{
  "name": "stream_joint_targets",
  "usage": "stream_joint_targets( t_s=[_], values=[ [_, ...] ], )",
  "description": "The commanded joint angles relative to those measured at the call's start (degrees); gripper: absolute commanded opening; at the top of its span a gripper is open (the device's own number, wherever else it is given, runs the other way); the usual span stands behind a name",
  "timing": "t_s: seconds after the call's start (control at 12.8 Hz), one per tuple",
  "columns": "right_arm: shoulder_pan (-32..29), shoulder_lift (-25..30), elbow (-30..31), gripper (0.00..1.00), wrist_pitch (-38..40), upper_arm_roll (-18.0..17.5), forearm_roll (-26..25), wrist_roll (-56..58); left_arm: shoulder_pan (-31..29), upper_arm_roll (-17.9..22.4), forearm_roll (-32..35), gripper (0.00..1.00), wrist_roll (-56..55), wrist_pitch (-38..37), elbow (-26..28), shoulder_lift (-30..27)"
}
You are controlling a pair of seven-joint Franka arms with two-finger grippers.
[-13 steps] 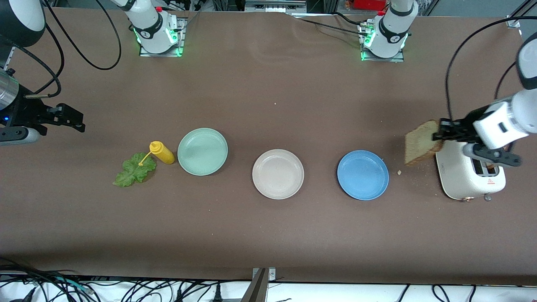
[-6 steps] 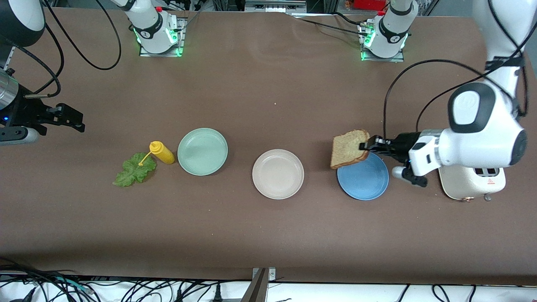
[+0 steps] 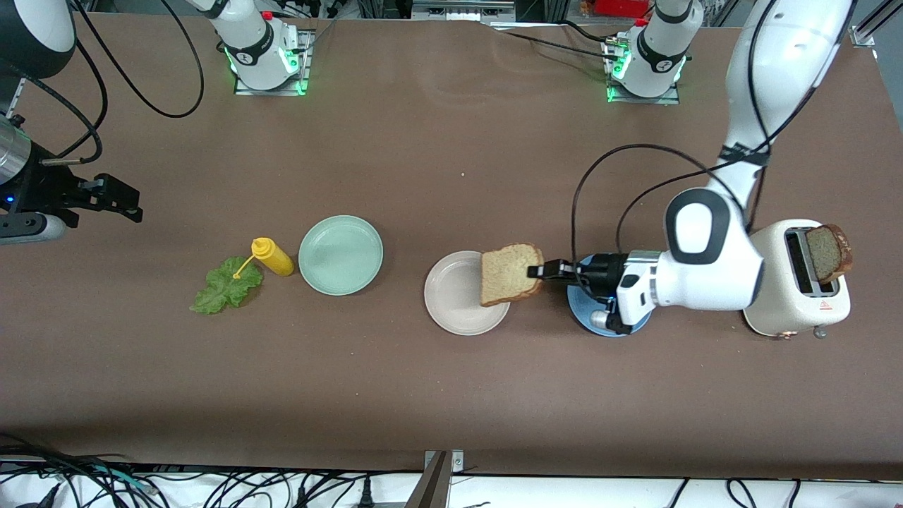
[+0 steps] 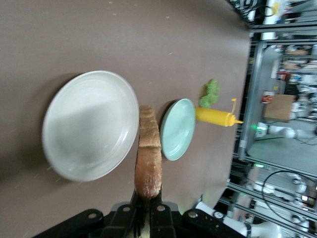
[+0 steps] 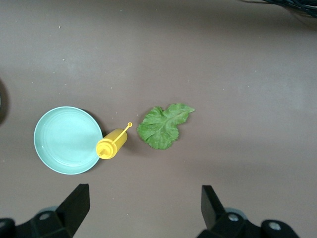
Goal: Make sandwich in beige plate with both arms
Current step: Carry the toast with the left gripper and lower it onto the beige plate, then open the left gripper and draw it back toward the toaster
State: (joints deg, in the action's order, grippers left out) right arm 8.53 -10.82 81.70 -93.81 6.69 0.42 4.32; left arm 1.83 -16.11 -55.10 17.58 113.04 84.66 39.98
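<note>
My left gripper [image 3: 537,271] is shut on one edge of a light brown bread slice [image 3: 509,274], which it holds tilted, broad face up, over the rim of the beige plate [image 3: 451,303] on the side toward the left arm's end. In the left wrist view the slice [image 4: 148,153] stands edge-on between the shut fingers [image 4: 161,210], beside the bare plate [image 4: 89,124]. A second slice [image 3: 829,252] sticks out of the toaster [image 3: 790,296]. The green lettuce leaf [image 3: 226,286] lies flat toward the right arm's end. My right gripper [image 3: 130,204] waits there, open and holding nothing [image 5: 143,193].
A mint-green plate [image 3: 341,255] and a yellow squeeze bottle [image 3: 271,257] stand between the lettuce and the beige plate. A blue plate [image 3: 582,314] lies mostly under the left wrist. The right wrist view looks down on the lettuce [image 5: 161,126], bottle [image 5: 111,146] and mint plate [image 5: 67,140].
My left gripper has carried the bread slice from beside the toaster, over the blue plate, to the beige plate's rim. The right arm has not moved.
</note>
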Motion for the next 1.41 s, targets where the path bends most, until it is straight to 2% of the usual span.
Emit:
stream_joint_targets(
  t_s=[0.0, 0.23, 0.55, 0.62, 0.7, 0.78, 0.86, 1.02, 1.33],
  values=[
    [0.00, 0.27, -0.49, 1.00, 0.91, 0.07, 0.98, -0.54, 1.68, 0.20, -7.10, 0.00, 10.42, 1.65, -3.10, 7.10],
    [0.00, 0.27, -0.58, 1.00, 0.91, 0.07, 0.90, -0.46, 3.09, 0.29, -11.69, 0.00, 19.14, 4.46, -2.84, 11.42],
    [0.00, 0.36, -0.58, 1.00, 0.91, -0.01, 0.98, -0.54, 4.24, 0.29, -11.78, 0.00, 19.69, 5.26, -2.66, 12.92],
    [0.00, 0.27, -0.58, 1.00, 0.91, 0.07, 0.98, -0.54, 5.28, 0.29, -11.95, 0.04, 19.60, 5.70, -2.57, 13.19],
    [-0.18, 0.27, -0.58, 1.00, 0.91, 0.16, 0.90, -0.54, 5.82, 0.29, -12.83, 0.14, 19.60, 7.00, -2.40, 13.19],
    [-0.18, 0.27, -0.58, 1.00, 0.91, 0.16, 0.90, -0.54, 5.91, 0.37, -12.40, 0.65, 19.68, 7.63, -2.31, 13.19],
    [-0.18, 0.19, -0.49, 1.00, 0.91, 0.16, 0.90, -0.54, 5.74, 0.63, -11.96, 1.00, 20.12, 7.63, -2.57, 12.93],
    [-0.18, 0.01, -0.49, 1.00, 0.91, 0.16, 0.90, -0.54, 5.30, 0.90, -11.87, 1.00, 22.58, 7.63, -2.92, 12.58],
    [0.00, 0.10, -0.58, 1.00, 0.91, -0.10, 0.90, -0.46, 3.28, 1.69, -1.87, 1.00, 21.80, 7.28, -3.10, 10.64]
  ],
)
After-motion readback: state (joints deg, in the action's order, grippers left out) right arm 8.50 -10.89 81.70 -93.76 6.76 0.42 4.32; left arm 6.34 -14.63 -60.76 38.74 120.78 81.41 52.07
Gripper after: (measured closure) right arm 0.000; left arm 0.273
